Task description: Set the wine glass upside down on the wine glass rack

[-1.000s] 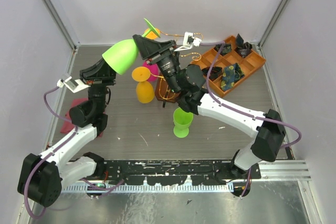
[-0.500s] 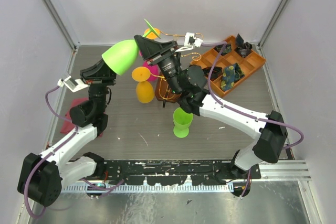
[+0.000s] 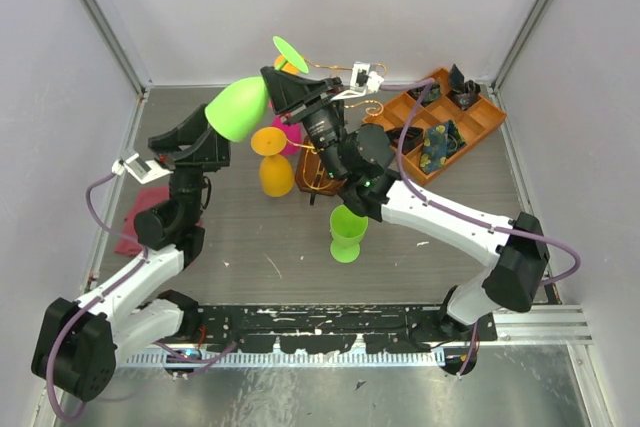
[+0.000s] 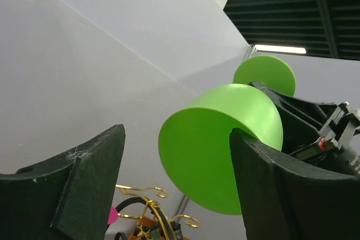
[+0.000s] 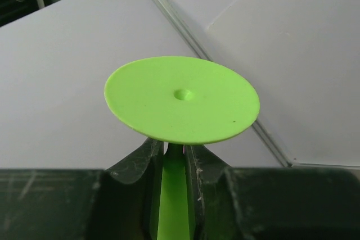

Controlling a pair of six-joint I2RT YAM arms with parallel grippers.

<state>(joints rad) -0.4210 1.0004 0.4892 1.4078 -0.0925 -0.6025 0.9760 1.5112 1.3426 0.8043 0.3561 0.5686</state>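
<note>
Flaring smooth lime-green wine glass [image 3: 238, 110]

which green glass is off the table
The lime glass held aloft by its stem in the right hand; the other green glass stands on the table.

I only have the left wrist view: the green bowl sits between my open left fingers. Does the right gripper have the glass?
Observer: Yes. In the right wrist view the right gripper is shut on the glass at its stem, just below the foot.
Operator: Where is the rack?
Observer: From above, the rack stands on the table under the right arm, which hides most of it.
Operator: Anything else close to it?
Observer: An orange glass hangs upside down on the left side of the rack, and a second green glass stands upright in front of it.
</note>
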